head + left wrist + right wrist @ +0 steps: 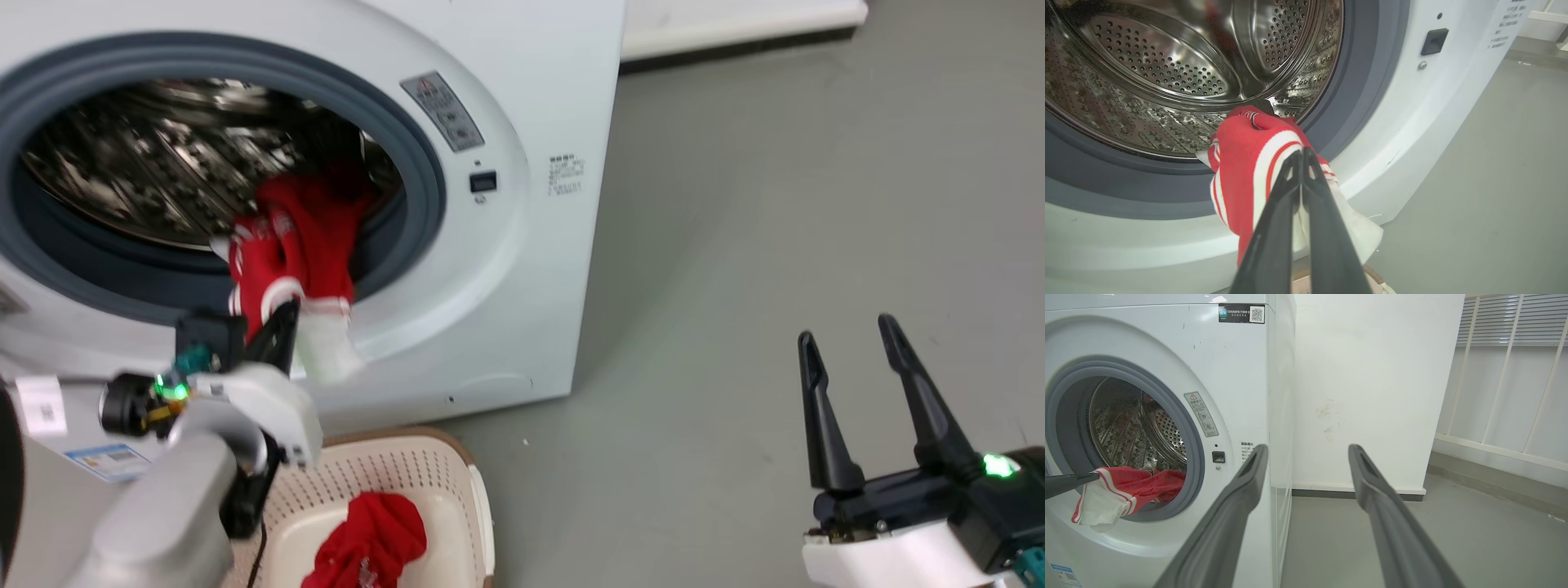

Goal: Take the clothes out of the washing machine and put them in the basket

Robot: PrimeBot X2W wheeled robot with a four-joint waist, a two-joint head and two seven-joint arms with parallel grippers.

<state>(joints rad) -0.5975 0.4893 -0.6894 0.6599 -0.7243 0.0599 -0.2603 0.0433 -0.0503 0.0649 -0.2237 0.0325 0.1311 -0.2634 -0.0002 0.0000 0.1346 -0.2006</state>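
Observation:
A red garment with white stripes and a white cuff [298, 245] hangs out over the grey door ring of the white washing machine [522, 98]. My left gripper [282, 318] is shut on the garment [1249, 163] at the drum's lower lip, and its dark fingertip shows in the right wrist view pinching the cloth [1122, 488]. A second red garment [367, 543] lies in the cream basket [457, 478] on the floor below the door. My right gripper [845, 331] stands open over the grey floor to the right, holding nothing; its fingers [1241, 490] frame the machine's side.
The shiny perforated drum [1159, 69] is otherwise bare where I can see it. Grey floor [775, 204] spreads to the right of the machine. A white wall [1372, 375] and a railing [1506, 375] stand behind.

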